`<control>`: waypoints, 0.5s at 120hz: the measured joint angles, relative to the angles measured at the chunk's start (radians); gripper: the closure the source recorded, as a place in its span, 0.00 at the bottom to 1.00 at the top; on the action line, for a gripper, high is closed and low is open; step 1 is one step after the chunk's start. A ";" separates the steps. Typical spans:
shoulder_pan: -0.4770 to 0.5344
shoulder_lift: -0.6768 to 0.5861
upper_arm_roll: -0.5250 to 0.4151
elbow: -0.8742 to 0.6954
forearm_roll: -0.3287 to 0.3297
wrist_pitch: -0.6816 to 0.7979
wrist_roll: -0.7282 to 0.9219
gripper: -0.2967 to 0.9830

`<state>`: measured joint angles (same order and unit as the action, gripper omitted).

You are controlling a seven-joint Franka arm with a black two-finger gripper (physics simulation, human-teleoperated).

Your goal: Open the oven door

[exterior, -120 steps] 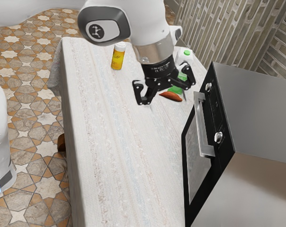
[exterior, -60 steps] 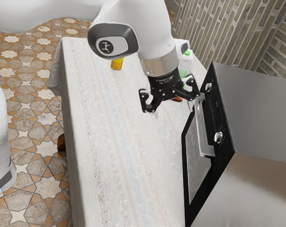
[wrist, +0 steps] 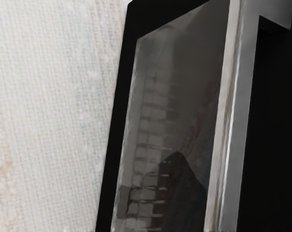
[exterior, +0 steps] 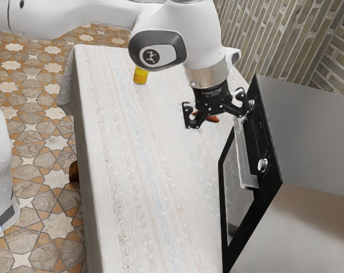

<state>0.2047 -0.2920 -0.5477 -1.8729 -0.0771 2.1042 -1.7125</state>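
The gripper (exterior: 217, 116) is open in the exterior view, above the table beside the far end of the oven's handle, with nothing seen between its fingers. One finger overlaps the oven's front edge near the far knob; whether it touches is not clear. The oven (exterior: 314, 131) stands at the exterior view's right, its door (exterior: 238, 196) closed, with a long silver handle (exterior: 243, 156) along it. In the wrist view the handle (wrist: 230, 116) runs beside the dark glass door (wrist: 177, 106).
On the white-clothed table (exterior: 155, 187) stands a yellow bottle (exterior: 140, 76), partly behind the arm. A reddish-brown item (exterior: 211, 118) lies behind the gripper. Two knobs, the nearer one (exterior: 262, 165) plain to see, stick out of the oven's front panel.
My hand has moved toward the exterior view's right, over to the handle's far end. The arm now covers the green-capped carton and the bottle's cap. The oven door has not moved.
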 joint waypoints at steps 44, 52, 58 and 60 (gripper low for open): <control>0.008 0.055 0.000 0.017 0.001 0.044 0.074 0.23; 0.008 0.062 0.000 0.014 0.000 0.049 0.083 0.23; 0.009 0.070 0.000 0.012 -0.001 0.053 0.089 0.23; 0.010 0.072 0.000 0.012 -0.002 0.054 0.091 0.23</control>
<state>0.2147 -0.2197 -0.5474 -1.8612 -0.0790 2.1581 -1.6218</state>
